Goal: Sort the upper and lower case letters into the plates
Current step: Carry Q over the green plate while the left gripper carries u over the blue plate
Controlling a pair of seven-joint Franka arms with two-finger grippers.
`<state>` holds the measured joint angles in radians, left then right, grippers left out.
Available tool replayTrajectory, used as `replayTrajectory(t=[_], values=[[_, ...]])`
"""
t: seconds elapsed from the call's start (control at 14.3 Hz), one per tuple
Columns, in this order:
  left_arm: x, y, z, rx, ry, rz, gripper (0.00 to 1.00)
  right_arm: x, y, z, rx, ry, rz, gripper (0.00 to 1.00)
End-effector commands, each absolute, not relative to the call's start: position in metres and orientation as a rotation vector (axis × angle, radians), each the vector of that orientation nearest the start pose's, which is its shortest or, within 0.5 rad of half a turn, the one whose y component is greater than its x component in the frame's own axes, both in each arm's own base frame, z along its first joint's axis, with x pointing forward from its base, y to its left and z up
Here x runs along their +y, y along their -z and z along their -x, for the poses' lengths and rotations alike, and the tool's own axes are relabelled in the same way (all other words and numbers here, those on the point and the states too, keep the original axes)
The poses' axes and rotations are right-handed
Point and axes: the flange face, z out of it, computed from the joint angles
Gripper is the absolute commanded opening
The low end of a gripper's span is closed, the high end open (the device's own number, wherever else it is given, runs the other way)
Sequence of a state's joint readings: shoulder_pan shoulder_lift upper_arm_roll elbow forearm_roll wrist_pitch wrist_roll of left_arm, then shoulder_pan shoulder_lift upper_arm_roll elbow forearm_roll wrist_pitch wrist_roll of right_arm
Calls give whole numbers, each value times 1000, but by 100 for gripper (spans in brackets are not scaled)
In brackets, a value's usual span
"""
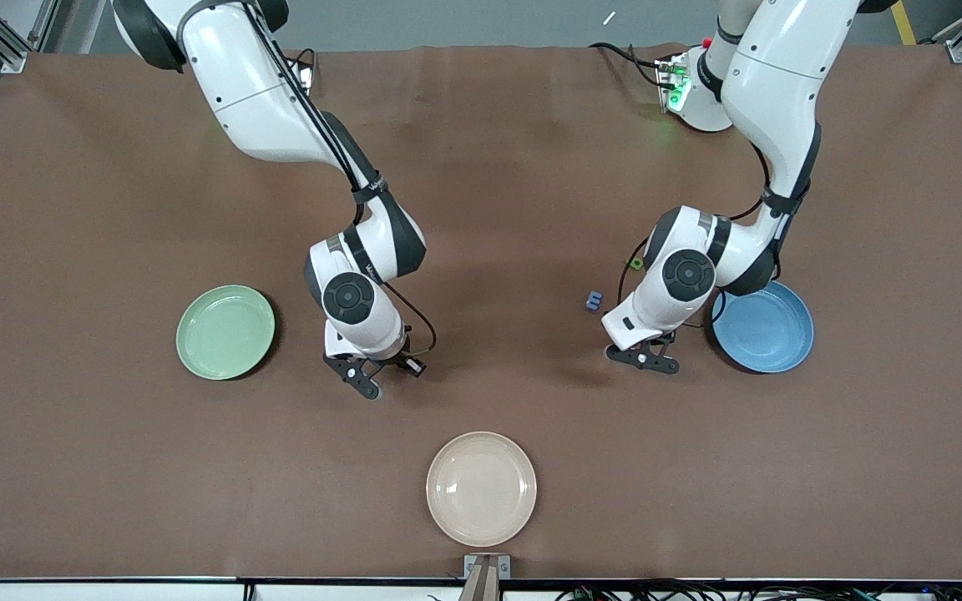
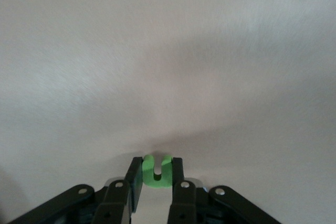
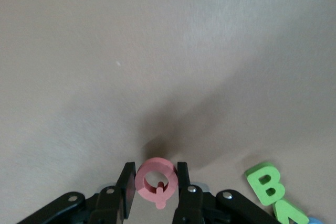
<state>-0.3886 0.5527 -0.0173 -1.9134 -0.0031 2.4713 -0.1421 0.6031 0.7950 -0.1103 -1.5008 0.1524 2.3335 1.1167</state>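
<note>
Pinching light, slightly squashy foam, the left gripper [image 2: 156, 174] is clamping a green letter [image 2: 157, 171] by its sides near the blue plate [image 1: 769, 334]; the right gripper [image 3: 156, 182] is squeezing a pink Q [image 3: 156, 181] beside the green plate [image 1: 225, 331].

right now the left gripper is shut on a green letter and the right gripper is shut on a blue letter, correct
Not quite. The left gripper does grip a green letter, but the letter in the right gripper is pink, not blue, as the right wrist view shows.
</note>
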Motion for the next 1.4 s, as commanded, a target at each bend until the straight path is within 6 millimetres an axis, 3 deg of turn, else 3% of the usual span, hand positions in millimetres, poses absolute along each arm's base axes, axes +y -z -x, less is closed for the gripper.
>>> replayTrajectory(t=[0.0,0.14,0.28,0.42,0.56,0.77,0.98,1.12,1.33], values=[[-227,-237,-581,347,10,3124,15,336,-224,-643,1100,-29,2881,0],[-206,-251,-579,308,-53,3116,15,320,-238,-647,988,-56,2935,0],[-176,-259,-580,261,-77,3113,15,289,-256,-654,916,-119,2979,0],[-141,-263,-580,267,-81,3099,15,247,-274,-655,823,-147,3004,0],[-110,-262,-577,287,-101,3092,15,195,-285,-648,699,-166,3028,0],[-69,-255,-570,304,-143,3092,15,134,-293,-634,556,-191,3053,0],[-25,-241,-560,348,-191,3030,15,94,-282,-613,462,-168,3083,0],[-18,-231,-551,358,-215,3017,15,74,-263,-596,427,-136,3089,0],[-14,-216,-540,355,-190,3027,15,62,-232,-572,416,-90,3094,0]])
